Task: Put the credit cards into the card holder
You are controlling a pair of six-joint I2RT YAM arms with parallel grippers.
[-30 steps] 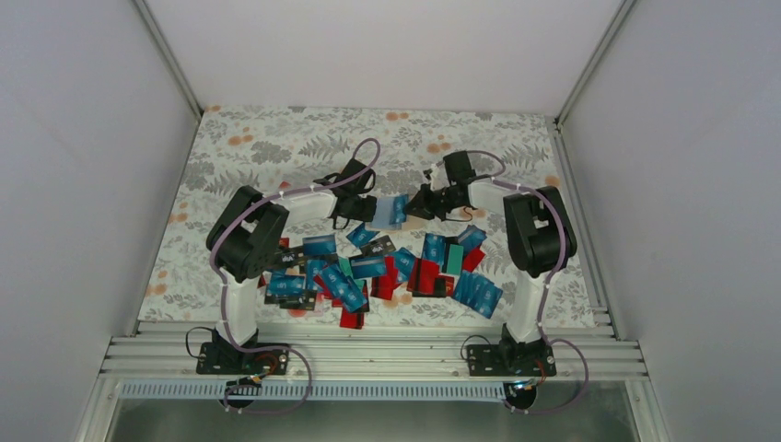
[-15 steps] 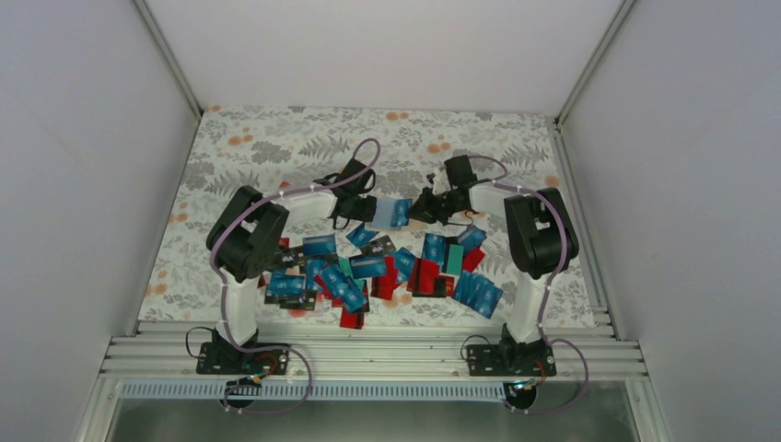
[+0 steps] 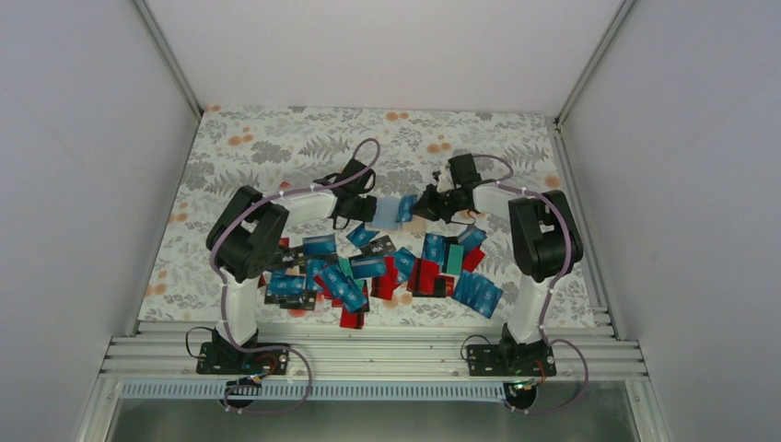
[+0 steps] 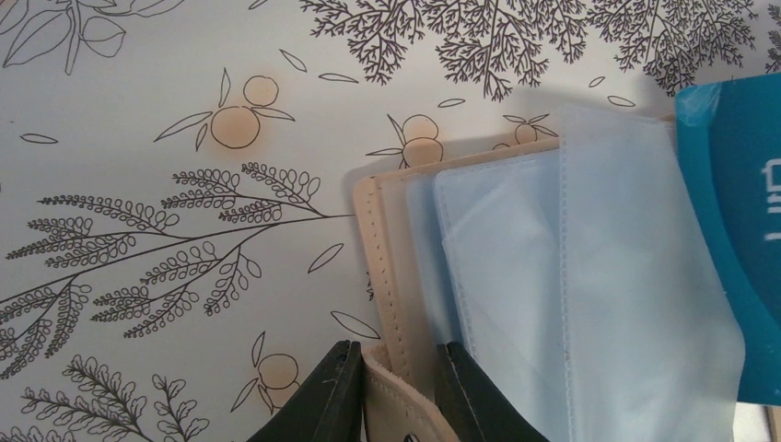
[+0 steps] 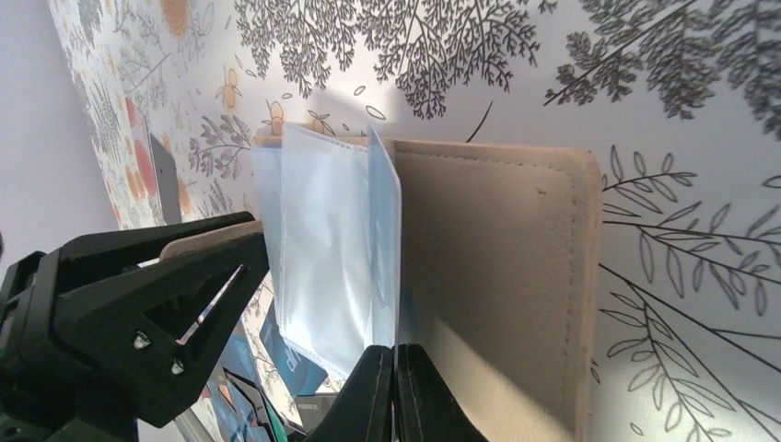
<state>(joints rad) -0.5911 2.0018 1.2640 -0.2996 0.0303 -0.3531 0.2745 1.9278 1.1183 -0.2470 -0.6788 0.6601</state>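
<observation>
The beige card holder (image 3: 416, 221) lies open behind the card pile, its clear sleeves (image 3: 385, 212) fanned out. My left gripper (image 3: 367, 210) is shut on the holder's stitched beige edge (image 4: 382, 239), with a finger on either side (image 4: 398, 348). My right gripper (image 3: 427, 204) is shut on a blue credit card (image 3: 405, 206). In the right wrist view that card is edge-on between the shut fingers (image 5: 396, 350), standing against the sleeves (image 5: 322, 239) beside the holder's inner cover (image 5: 497, 267). The card's blue face shows at the right of the left wrist view (image 4: 737, 230).
Several loose credit cards, blue, red, black and teal (image 3: 387, 272), lie scattered on the floral table cover (image 3: 276, 138) in front of both grippers. White walls enclose the table on the left, back and right. The left gripper's black body (image 5: 138, 304) sits close beside the sleeves.
The right gripper has shifted slightly and less of the blue card shows beside the clear sleeves in the top view. The left arm and the holder have not moved.
</observation>
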